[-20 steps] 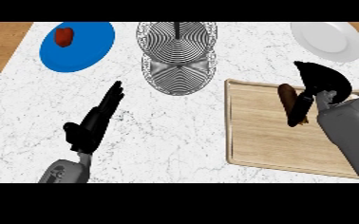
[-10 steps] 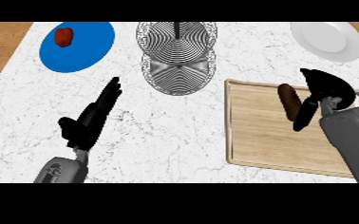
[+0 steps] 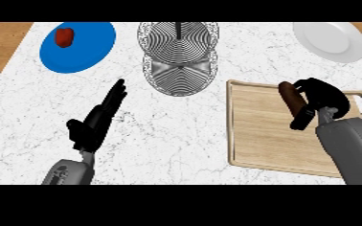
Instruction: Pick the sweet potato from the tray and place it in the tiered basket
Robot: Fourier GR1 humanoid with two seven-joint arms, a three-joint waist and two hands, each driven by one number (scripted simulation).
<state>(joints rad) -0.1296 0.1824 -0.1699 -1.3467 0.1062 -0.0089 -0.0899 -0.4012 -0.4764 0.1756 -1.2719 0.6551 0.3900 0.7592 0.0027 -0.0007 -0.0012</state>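
Starting far left of the tiered basket: one blue plate point(image 3: 79, 48) sits on the white marbled bench point(image 3: 176, 134), its upper rim cut off at the top of the view. On it lies one small red item point(image 3: 64, 37), too small to identify.

Moving toward the basket, the left robot hand point(image 3: 96, 119) is down-left of it, over bare bench, fingers straight and pointing up toward it, holding nothing. Its grey forearm runs out of the view's lower edge.

Now the tiered basket point(image 3: 178, 57) itself, one wire piece with two round tiers overlapping; the upper tier is clipped at the top of the view, and nothing can be made out inside either tier.

Right of the basket and a little lower lies one wooden tray point(image 3: 262, 134). Its right part is hidden behind the right forearm.

Over the tray's upper right area is the right robot hand point(image 3: 322, 100), fingers curled around the one sweet potato point(image 3: 290, 96). The dark brown sweet potato shows on the side facing the basket; its far side is hidden by the fingers. Whether it touches the tray cannot be told.

Far right of the basket, up top, one white plate point(image 3: 329, 40), cropped at its top edge.
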